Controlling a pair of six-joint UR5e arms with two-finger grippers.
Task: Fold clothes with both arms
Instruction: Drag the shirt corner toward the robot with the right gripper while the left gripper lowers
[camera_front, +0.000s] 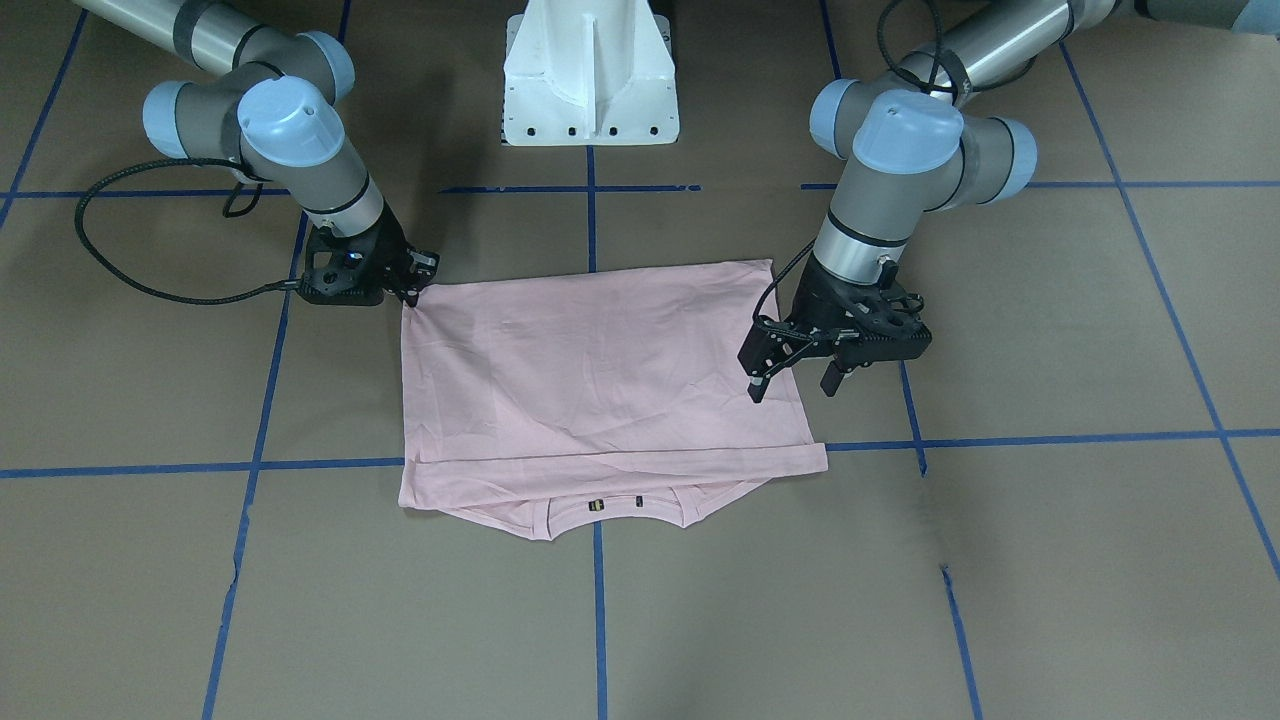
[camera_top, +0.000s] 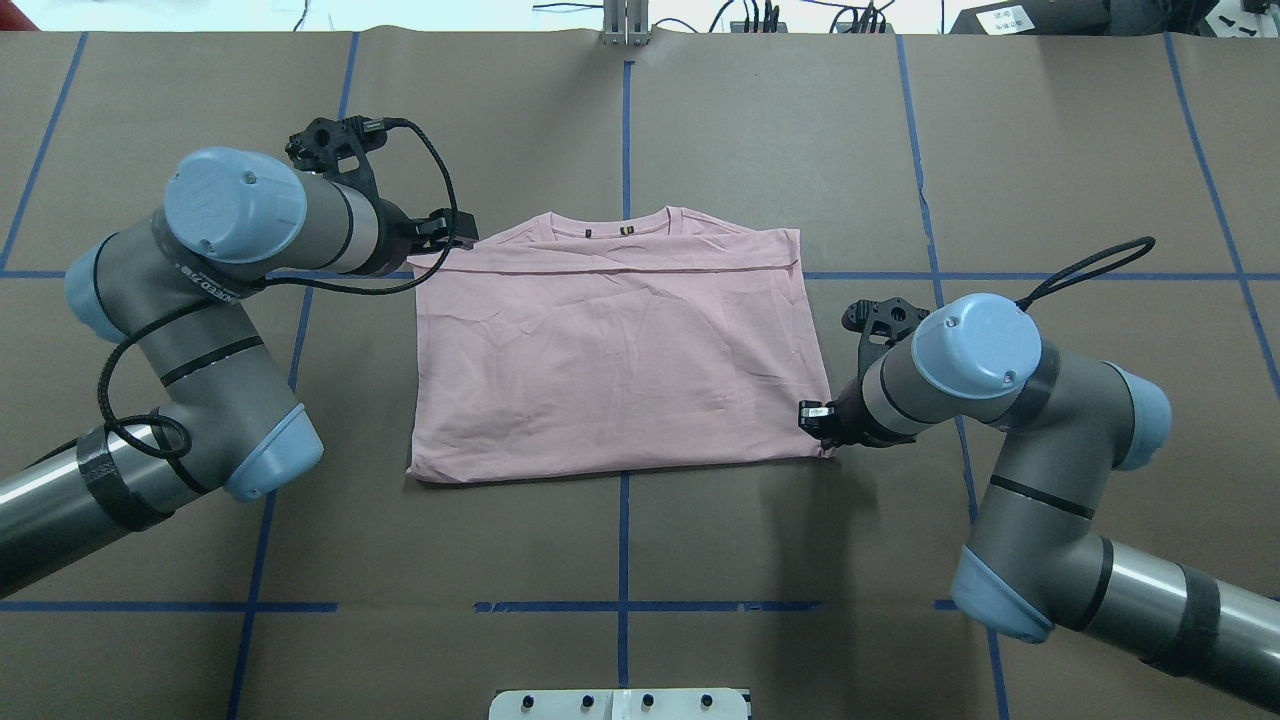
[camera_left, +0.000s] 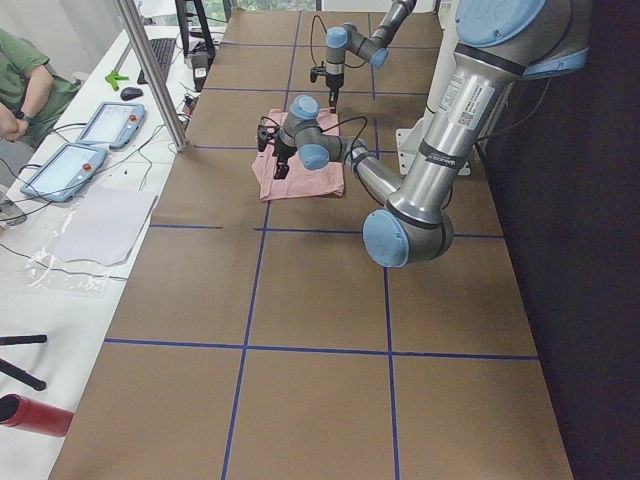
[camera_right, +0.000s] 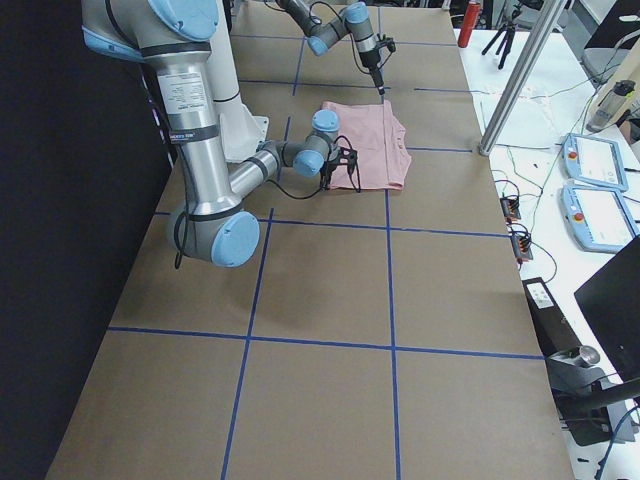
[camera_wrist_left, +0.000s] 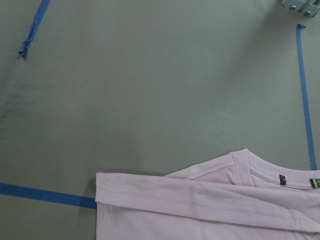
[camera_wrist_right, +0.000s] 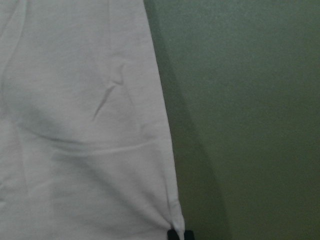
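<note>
We count one T-shirt (camera_top: 620, 360), folded plain side up at the centre of the table (camera_top: 900, 150), and two grippers. In the overhead view only its collar (camera_top: 610, 225) peeks out at 12 o'clock. The right gripper (camera_front: 412, 292), tips barely visible, pinches the 4 o'clock corner; the left gripper (camera_front: 793, 383) hangs spread wide, empty, over the 10 o'clock corner.

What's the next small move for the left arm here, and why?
Probably lower the left gripper onto the T-shirt corner beside the collar and close on it. It hangs open above that corner and touches no fabric, while the right gripper appears pinched on the near corner on its own side.
</note>
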